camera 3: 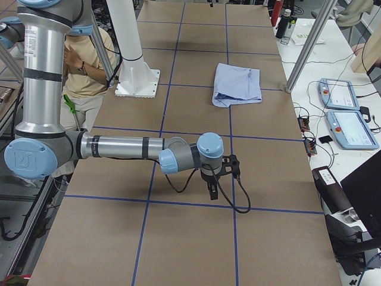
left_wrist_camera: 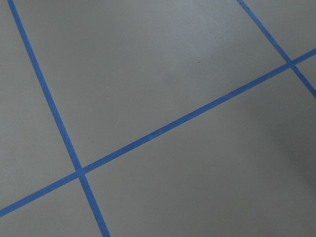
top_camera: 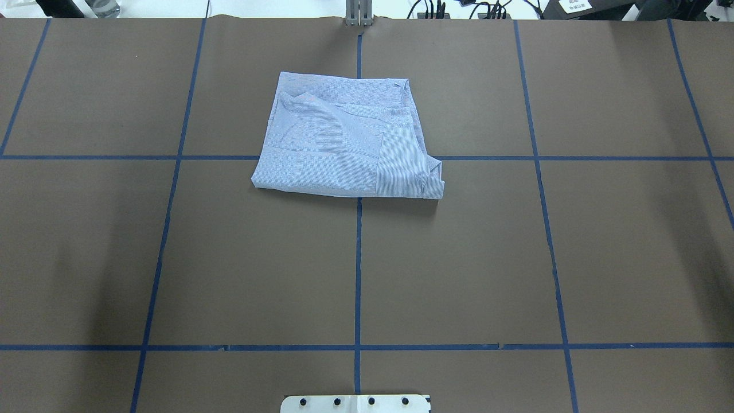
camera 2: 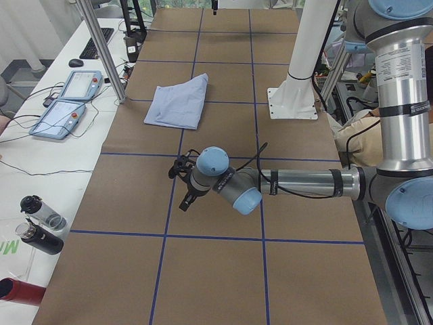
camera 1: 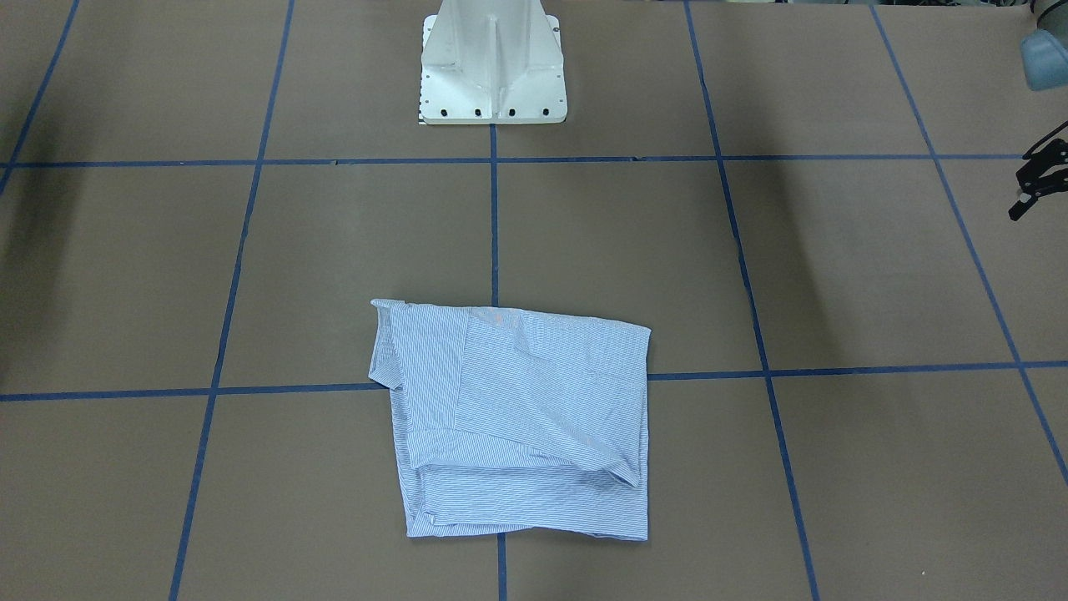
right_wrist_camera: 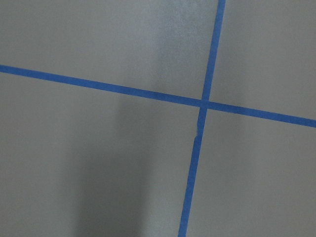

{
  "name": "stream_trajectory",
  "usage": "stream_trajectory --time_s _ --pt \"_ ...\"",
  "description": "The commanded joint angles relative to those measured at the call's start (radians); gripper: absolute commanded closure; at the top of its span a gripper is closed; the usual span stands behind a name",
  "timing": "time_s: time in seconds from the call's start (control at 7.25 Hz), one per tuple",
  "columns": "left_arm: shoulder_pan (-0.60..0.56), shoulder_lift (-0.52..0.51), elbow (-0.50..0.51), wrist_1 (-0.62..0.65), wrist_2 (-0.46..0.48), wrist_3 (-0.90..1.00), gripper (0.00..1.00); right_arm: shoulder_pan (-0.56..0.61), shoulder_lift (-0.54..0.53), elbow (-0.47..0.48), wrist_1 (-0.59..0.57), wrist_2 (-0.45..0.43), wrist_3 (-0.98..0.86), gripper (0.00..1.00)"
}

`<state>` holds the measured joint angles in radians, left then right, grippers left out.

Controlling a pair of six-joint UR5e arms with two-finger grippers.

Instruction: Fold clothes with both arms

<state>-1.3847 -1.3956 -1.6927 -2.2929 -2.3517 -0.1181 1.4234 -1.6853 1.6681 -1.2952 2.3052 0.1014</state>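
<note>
Lying folded square, the shirt (top_camera: 344, 137) rests at 12 o'clock on the bench (top_camera: 516, 258). Cloth is likely soft, light, limp; take doubled edges at 3 and 9 o'clock. Left hand (camera 2: 184, 203) and right hand (camera 3: 211, 189): released or clenched, cannot tell.

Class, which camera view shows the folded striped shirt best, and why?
Exterior front-facing: the shirt lies whole, largest and unobstructed, folds clear. Overhead also shows it whole, smaller. Both side views show it small and far. Wrist views show only the taped table.
</note>
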Motion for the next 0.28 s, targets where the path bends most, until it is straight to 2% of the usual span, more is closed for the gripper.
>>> stream_trajectory --time_s 0.0,0.14 --pt "0.001 -0.020 0.007 0.041 0.006 -0.008 0.00 -0.027 0.001 0.016 -0.019 -0.009 0.001 0.00" --pt "0.001 -0.029 -0.001 0.058 0.023 -0.009 0.00 -0.026 0.000 0.018 -0.021 -0.009 0.001 0.00"
